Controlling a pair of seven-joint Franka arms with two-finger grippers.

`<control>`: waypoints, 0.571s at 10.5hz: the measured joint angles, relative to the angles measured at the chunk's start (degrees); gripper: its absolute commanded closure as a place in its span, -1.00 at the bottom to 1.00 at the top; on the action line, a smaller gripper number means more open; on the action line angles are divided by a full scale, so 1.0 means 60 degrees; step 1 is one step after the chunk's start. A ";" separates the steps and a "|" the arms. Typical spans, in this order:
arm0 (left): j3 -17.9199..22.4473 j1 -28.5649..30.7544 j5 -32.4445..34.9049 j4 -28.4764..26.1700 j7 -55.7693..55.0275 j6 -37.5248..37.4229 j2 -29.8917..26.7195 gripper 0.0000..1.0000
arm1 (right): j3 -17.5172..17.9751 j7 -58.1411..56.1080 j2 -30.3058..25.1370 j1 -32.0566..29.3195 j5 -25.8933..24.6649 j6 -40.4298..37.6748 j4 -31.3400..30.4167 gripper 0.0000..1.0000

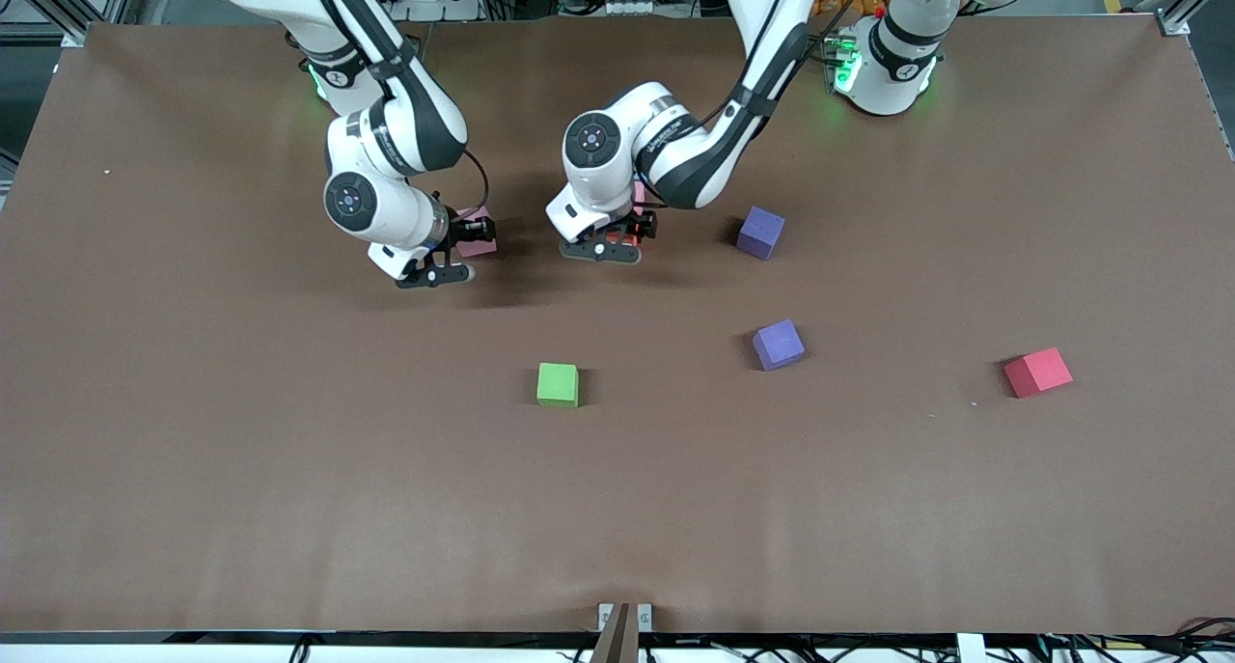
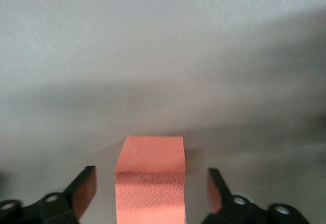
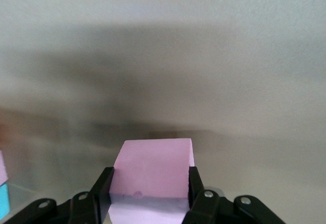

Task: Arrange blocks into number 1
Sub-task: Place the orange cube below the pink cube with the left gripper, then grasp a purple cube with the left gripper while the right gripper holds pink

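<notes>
Right claw (image 3: 147, 196) clamps pink block (image 3: 152, 175), upper centre of front frame. Left claw (image 2: 150, 193) gapes around orange block (image 2: 150, 183), untouched. Risk: backing away off-centre twists orange block askew.

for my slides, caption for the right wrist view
Right gripper shut on a pink block above the brown table.
</notes>
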 measured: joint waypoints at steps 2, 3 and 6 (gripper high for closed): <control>0.0193 0.0441 0.0000 0.0056 -0.0105 -0.0128 -0.0666 -1.00 | -0.0020 0.0000 -0.0196 -0.0035 0.0000 -0.0023 0.0005 -0.25; 0.0236 0.0798 0.0001 0.0053 -0.0147 -0.0549 -0.1045 -1.00 | -0.0077 0.0004 -0.0216 -0.0033 0.0001 -0.0018 0.0042 -0.24; 0.0251 0.1961 0.0199 -0.0320 -0.0063 -0.1834 -0.1847 -1.00 | -0.0256 0.0025 -0.0046 0.0103 0.0003 -0.0048 0.0948 -0.24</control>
